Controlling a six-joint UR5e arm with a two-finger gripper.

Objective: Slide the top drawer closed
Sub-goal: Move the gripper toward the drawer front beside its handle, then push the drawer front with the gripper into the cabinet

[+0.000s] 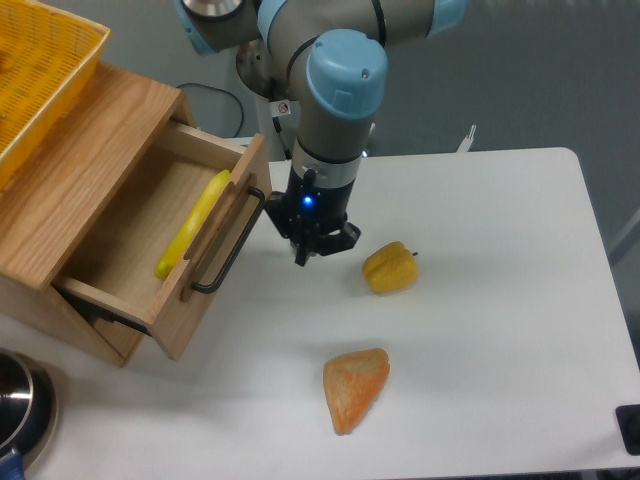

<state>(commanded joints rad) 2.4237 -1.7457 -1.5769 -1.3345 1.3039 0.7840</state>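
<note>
1. At the left of the frame, the wide light-oak wooden top drawer (pixel 160 235) with its long black metal bar handle (pixel 228 245) stands pulled well out of the matching oak cabinet (pixel 70 170), so closing is not done.
2. A long yellow banana-like piece (pixel 192 224) lies inside, against the front panel.
3. The pincer (pixel 310 252) hangs just right of the handle; its fingers look drawn together, holding nothing.
4. Judged from this, the whole push inward remains.
5. A yellow pepper-shaped toy (pixel 390 267) and an orange wedge (pixel 355 388) lie on the white surface (pixel 500 330), lower right.
</note>
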